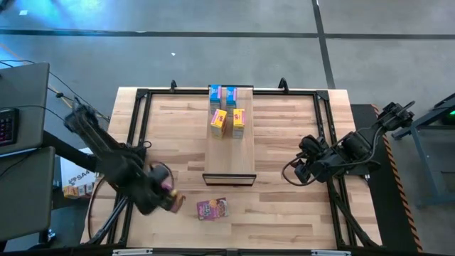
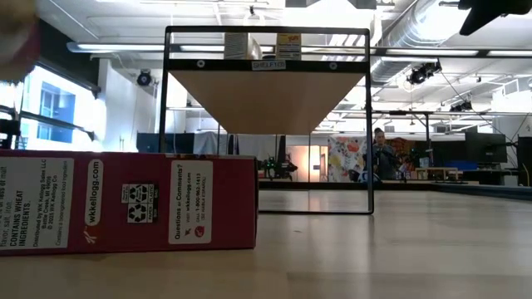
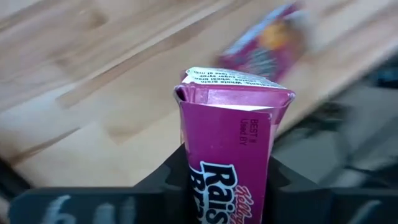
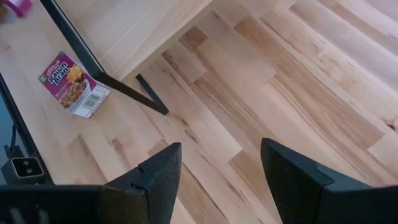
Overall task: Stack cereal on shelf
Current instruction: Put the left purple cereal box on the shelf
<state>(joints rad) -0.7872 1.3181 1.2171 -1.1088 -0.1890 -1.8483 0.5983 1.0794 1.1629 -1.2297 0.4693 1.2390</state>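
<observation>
My left gripper is over the table's near left part, shut on a magenta cereal box. A second magenta box lies flat on the tabletop near the front edge and fills the left of the low view. The shelf is a pale plank raised on a black frame in the table's middle. Two blue boxes and two yellow boxes stand on its far half. My right gripper waits open, right of the shelf, over bare tabletop. My left gripper pinches the magenta box between its two fingers, one finger on each broad printed face. The box points away from the wrist, its folded end flap foremost. It looks lifted clear of the tabletop.
A black frame runs around the tabletop, with cables near the right arm. The shelf's black frame stands upright in the table's middle. A keyboard and desk sit off the table's left; people and equipment stand in the room beyond.
</observation>
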